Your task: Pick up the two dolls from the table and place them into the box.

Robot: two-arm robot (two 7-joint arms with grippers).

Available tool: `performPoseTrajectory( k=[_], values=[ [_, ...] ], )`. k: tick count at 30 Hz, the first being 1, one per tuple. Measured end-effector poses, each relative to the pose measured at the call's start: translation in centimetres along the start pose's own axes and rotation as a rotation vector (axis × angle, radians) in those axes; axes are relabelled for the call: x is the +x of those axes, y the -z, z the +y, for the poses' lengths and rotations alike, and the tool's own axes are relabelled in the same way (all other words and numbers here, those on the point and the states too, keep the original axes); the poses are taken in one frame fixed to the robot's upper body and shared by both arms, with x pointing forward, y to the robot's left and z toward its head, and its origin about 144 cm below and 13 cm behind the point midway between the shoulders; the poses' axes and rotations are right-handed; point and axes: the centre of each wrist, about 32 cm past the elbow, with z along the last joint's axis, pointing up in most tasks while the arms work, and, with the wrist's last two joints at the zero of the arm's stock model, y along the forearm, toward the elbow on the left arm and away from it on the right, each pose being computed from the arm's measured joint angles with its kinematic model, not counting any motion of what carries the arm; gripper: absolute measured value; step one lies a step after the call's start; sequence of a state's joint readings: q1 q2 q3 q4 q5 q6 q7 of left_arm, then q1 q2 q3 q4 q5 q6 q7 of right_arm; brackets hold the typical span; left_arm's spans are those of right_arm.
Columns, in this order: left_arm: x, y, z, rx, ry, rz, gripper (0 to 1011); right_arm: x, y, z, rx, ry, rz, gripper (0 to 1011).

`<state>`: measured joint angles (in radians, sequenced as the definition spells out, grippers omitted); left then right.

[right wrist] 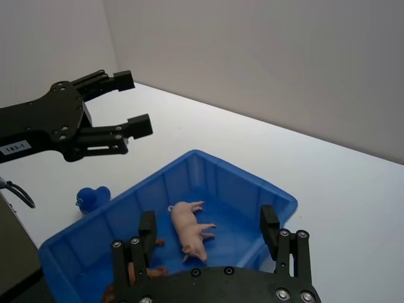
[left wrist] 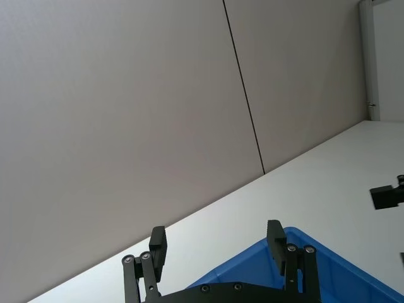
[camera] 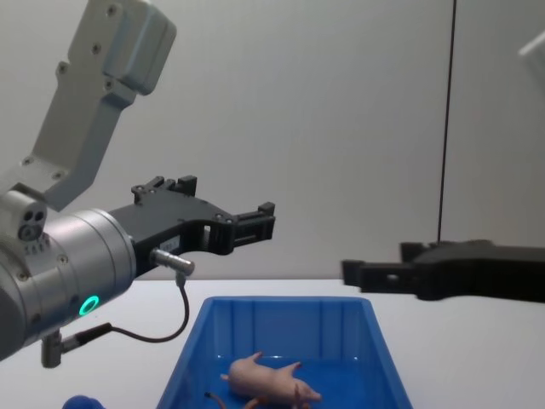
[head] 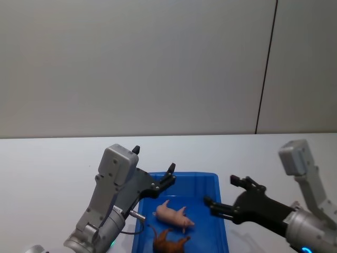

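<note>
Head view, pink pig [head: 172, 215] and brown lion [head: 169, 243] lying in the blue box [head: 185, 174], left tool [head: 154, 159] and right tool [head: 221, 191] flanking it, both spread wide, right wrist view, blue doll [right wrist: 93, 199] on the tabletop [right wrist: 328, 164] beside the box, chest view, tools above the rim.

Box [head: 197, 184] and blue doll [right wrist: 93, 198] on table [head: 52, 158]

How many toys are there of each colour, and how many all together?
Pink: 1, the pig, lying in the box
Brown: 1, the lion, in the box too
Blue: 1, the rounded toy, on the table outside the box
Total: 3 toys
</note>
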<state>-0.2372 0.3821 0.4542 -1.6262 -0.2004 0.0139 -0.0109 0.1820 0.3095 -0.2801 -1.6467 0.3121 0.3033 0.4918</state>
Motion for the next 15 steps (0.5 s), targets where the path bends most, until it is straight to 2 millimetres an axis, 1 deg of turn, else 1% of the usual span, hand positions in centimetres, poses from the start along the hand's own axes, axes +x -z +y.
performPoseTrajectory(
  k=[10,15],
  values=[
    [0.0,0.0,0.0,0.000,0.000,0.000,1002,1.2,1.0,-3.0,0.016,0.046,-0.006,1001],
    [0.0,0.0,0.1,0.001,0.000,-0.001,1002,1.5,1.3,-3.9,0.022,0.062,-0.009,1001]
  ],
)
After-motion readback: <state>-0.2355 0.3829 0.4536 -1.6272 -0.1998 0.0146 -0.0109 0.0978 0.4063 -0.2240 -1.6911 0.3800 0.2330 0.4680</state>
